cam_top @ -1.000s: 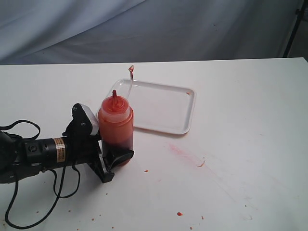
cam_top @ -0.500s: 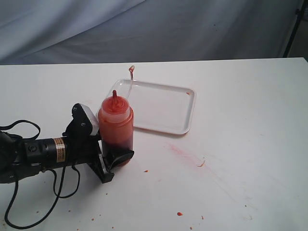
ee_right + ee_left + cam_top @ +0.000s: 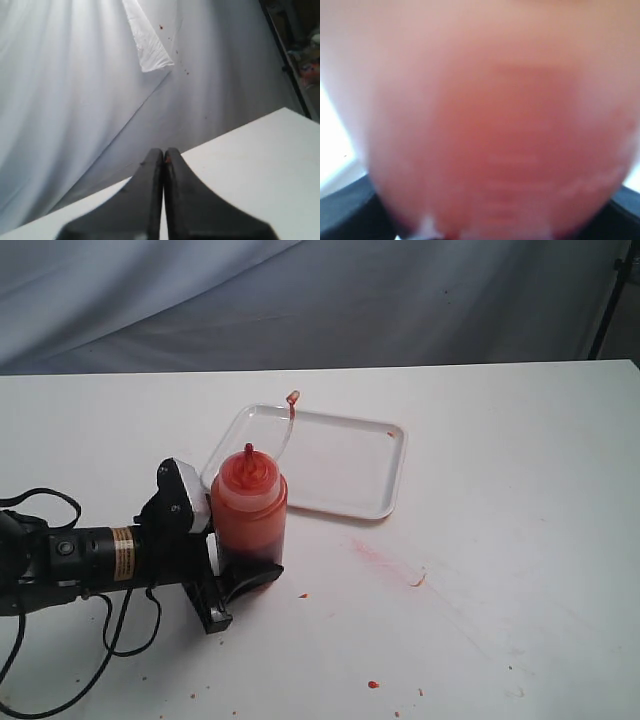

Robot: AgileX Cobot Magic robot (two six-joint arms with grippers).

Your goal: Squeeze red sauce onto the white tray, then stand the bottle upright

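Left fingers [image 3: 252, 575] were spread wide and clamped on the lower half of the bottle [image 3: 250, 510]. Bottle's long axis was roughly upright, nozzle up. I couldn't tell if its base touched the bench [image 3: 500, 540]. White tray [image 3: 350, 465] lay just beyond the bottle, on the far side from the left arm, so the pour likely means tipping forward. Right fingers [image 3: 147, 190] were shut and empty.

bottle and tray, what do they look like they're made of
The bottle is probably translucent plastic: the dark sauce shows through its cloudy orange wall. The tray is likely rigid glossy white plastic, judging by its sheen and moulded raised rim.
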